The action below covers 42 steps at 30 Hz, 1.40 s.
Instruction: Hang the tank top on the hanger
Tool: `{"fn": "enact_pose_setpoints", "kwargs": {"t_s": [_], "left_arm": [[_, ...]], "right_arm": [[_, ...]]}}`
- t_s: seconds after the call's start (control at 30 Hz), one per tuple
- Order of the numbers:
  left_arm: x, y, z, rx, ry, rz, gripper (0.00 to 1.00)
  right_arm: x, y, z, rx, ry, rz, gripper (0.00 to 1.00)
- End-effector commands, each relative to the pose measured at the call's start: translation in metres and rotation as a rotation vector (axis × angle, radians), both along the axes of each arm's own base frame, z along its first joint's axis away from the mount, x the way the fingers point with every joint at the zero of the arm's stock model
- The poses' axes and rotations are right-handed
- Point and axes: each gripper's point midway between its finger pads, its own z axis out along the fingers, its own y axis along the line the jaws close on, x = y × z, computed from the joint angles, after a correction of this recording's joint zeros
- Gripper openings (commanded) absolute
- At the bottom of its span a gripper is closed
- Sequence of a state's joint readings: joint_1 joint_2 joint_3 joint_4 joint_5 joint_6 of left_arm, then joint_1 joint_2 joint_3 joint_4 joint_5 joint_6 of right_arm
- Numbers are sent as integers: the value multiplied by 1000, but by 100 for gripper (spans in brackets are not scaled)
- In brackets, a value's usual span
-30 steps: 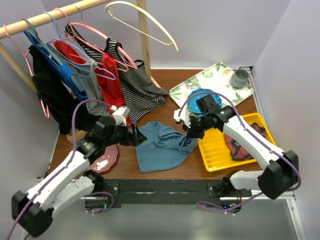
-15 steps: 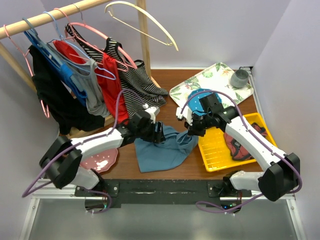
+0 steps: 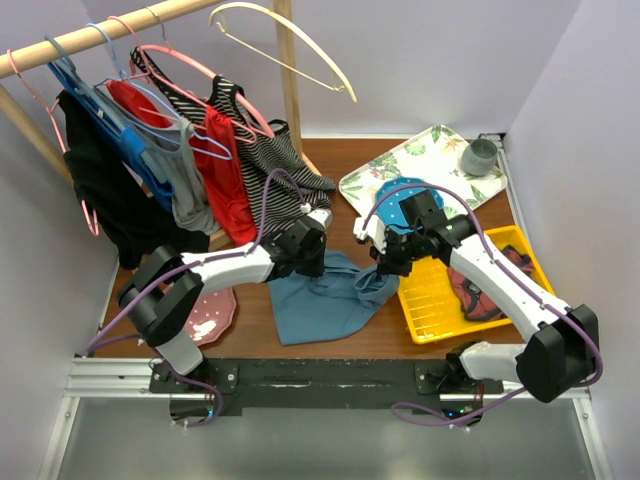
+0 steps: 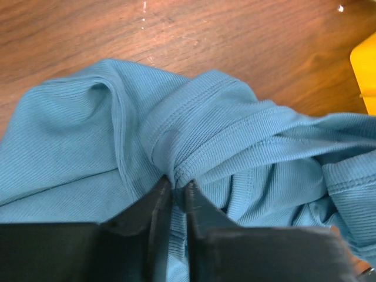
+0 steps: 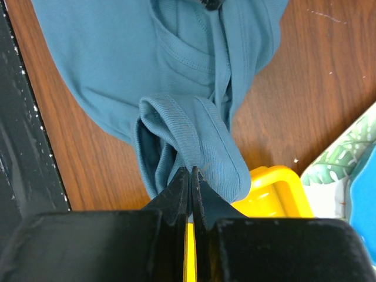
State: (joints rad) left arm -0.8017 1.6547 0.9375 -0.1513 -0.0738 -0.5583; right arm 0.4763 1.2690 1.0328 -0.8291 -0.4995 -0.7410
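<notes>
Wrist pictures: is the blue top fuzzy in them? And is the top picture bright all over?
Left wrist: the tank top is sharp, its ribs show; the black fingers close to the lens look softer. Right wrist: the same, crisp cloth, fingers nearly featureless black. Top view: soft, even light, no glare.

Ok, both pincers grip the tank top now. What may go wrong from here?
The left pincer and right pincer each pinch only a thin bunched fold of the tank top; it may slip when lifted.
The cloth lies crumpled between them, so its opening may not spread for the hanger high above.
The yellow basket is close to the right pincer; the cloth could catch its rim.
</notes>
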Motion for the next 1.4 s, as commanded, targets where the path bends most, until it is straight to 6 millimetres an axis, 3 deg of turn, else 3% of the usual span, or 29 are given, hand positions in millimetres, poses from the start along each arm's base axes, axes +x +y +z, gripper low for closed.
{"fn": "enact_pose_setpoints", "kwargs": {"t_s": [0.0, 0.07, 0.1, 0.17, 0.2, 0.27, 0.3, 0.37, 0.4, 0.43, 0.47, 0.53, 0.6, 0.63, 0.73, 0.77, 0.9, 0.93, 0.97, 1.07, 1.1, 1.17, 1.2, 1.23, 1.27, 1.3, 1.33, 1.37], "left_arm": [[13, -4, 30, -34, -85, 18, 0], [12, 3, 34, -28, -101, 37, 0], [11, 7, 51, -51, -132, 49, 0], [6, 21, 61, -59, -159, 83, 0], [3, 25, 89, -111, -209, 95, 0], [-5, 37, 108, -138, -235, 110, 0], [-11, 43, 137, -195, -288, 117, 0], [-20, 56, 162, -226, -320, 131, 0], [-26, 66, 187, -268, -366, 145, 0], [-29, 70, 210, -299, -394, 151, 0], [-35, 80, 217, -283, -392, 162, 0], [-45, 91, 262, -342, -458, 159, 0], [-55, 103, 287, -360, -499, 152, 0], [-58, 107, 311, -396, -531, 152, 0], [-67, 121, 341, -418, -573, 166, 0], [-69, 125, 338, -397, -562, 174, 0], [-73, 129, 317, -377, -512, 190, 0], [-74, 123, 296, -368, -475, 172, 0], [-77, 121, 288, -380, -460, 162, 0], [-86, 104, 237, -399, -353, 111, 0], [-89, 101, 204, -374, -287, 108, 0], [-95, 89, 182, -400, -239, 66, 0], [-101, 86, 153, -379, -176, 50, 0], [-101, 82, 145, -381, -162, 44, 4], [-102, 82, 136, -370, -144, 42, 7], [-103, 83, 126, -351, -129, 47, 11], [-103, 85, 122, -337, -124, 50, 26], [-102, 87, 122, -327, -128, 54, 34]], "right_arm": [[-1, 4, 3, 38, -2, 8, 0], [0, 5, 6, 41, -5, 12, 0], [1, 6, 10, 45, -14, 18, 0], [1, 5, 16, 42, -20, 30, 0], [6, 8, 26, 52, -45, 33, 0], [9, 8, 40, 57, -75, 42, 0], [14, 11, 57, 71, -115, 45, 0], [19, 14, 80, 92, -166, 54, 0], [24, 16, 105, 121, -217, 60, 0], [25, 19, 117, 139, -240, 65, 0], [26, 20, 130, 155, -265, 70, 0], [26, 26, 169, 216, -329, 82, 0], [25, 29, 203, 271, -387, 77, 0], [25, 29, 212, 288, -406, 73, 0], [28, 26, 220, 290, -440, 47, 0], [29, 24, 215, 281, -440, 37, 0], [37, 10, 135, 163, -348, -7, 3], [36, 7, 118, 136, -325, -11, 4], [31, 1, 86, 91, -264, -23, 5], [18, -4, 41, 46, -166, -12, 12], [15, -5, 33, 36, -148, -8, 16], [11, -8, 21, 13, -118, 1, 23], [11, -10, 21, 3, -121, 6, 34], [11, -10, 22, -2, -119, 7, 42], [13, -10, 30, -1, -131, 14, 57], [15, -9, 34, -2, -134, 17, 63], [18, -8, 40, 1, -141, 15, 67], [24, -5, 55, 15, -169, 10, 72]]}}
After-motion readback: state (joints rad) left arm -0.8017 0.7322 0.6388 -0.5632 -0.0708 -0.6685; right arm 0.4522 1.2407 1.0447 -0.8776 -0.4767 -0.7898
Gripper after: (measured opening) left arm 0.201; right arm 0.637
